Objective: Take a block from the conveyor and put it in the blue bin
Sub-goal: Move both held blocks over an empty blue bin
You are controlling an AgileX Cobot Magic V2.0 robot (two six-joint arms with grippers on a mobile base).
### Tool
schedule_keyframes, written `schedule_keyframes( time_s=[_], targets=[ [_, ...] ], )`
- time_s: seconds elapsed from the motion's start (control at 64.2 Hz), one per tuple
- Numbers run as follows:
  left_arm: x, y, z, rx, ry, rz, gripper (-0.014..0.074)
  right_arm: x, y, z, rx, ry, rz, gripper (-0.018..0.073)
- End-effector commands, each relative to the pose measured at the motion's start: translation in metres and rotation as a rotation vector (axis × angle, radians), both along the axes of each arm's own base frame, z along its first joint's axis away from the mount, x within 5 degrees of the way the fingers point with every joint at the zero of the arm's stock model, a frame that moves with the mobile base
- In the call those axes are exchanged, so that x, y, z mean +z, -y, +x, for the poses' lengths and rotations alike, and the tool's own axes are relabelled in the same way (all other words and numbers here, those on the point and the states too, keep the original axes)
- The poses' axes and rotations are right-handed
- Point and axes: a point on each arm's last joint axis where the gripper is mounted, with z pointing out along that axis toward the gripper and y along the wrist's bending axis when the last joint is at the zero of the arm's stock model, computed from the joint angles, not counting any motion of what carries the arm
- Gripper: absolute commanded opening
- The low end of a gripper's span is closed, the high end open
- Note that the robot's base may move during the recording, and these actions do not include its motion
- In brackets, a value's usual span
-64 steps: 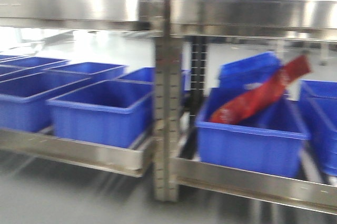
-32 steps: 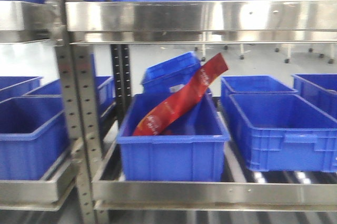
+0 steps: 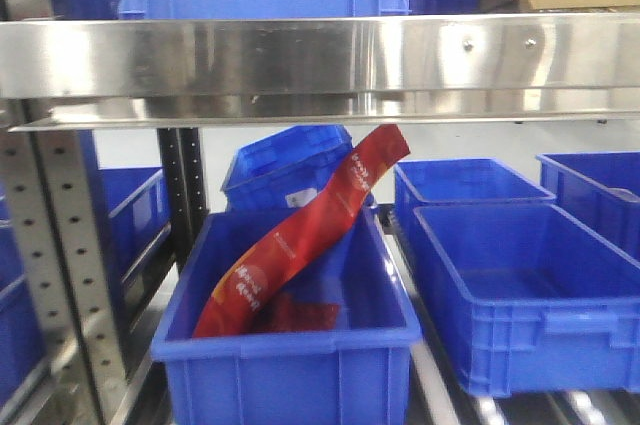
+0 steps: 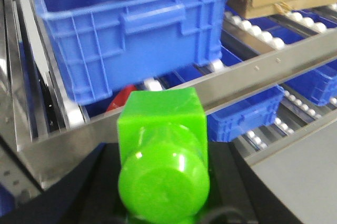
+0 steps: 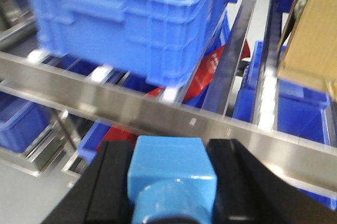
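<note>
A bright green block (image 4: 160,124) sits between the black fingers of my left gripper (image 4: 164,151), which is shut on it. In the right wrist view, my right gripper (image 5: 171,153) is shut on a light blue block (image 5: 171,168). Both hang in front of a steel rack of blue bins. In the front view, a blue bin (image 3: 290,370) at lower centre holds a long red packet (image 3: 300,235). An empty blue bin (image 3: 530,290) stands to its right. Neither gripper appears in the front view. The conveyor is out of view.
A steel shelf rail (image 3: 320,65) crosses above the bins, and a perforated upright post (image 3: 60,265) stands at the left. More blue bins (image 4: 131,23) sit on the upper roller shelf. A cardboard box (image 5: 310,34) is at the upper right.
The front view has swung along the rack. The bin with the red packet went from right of frame to lower centre and looks closer. The upright post has slid to the left edge.
</note>
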Motion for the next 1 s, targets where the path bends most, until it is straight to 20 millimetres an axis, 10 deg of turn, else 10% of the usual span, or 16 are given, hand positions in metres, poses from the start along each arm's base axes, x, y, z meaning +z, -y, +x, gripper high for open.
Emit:
schedule_keyframes(
  time_s=[0.0, 0.981],
  targets=[
    [0.0038, 0.0011, -0.0008, -0.005, 0.021, -0.018, -0.0111, 0.0047, 0.0011, -0.0009, -0.004, 0.032, 0.005, -0.0162],
    [0.0038, 0.0011, -0.0008, -0.005, 0.021, -0.018, -0.0111, 0.0047, 0.0011, -0.0009, -0.004, 0.032, 0.005, -0.0162]
  ],
)
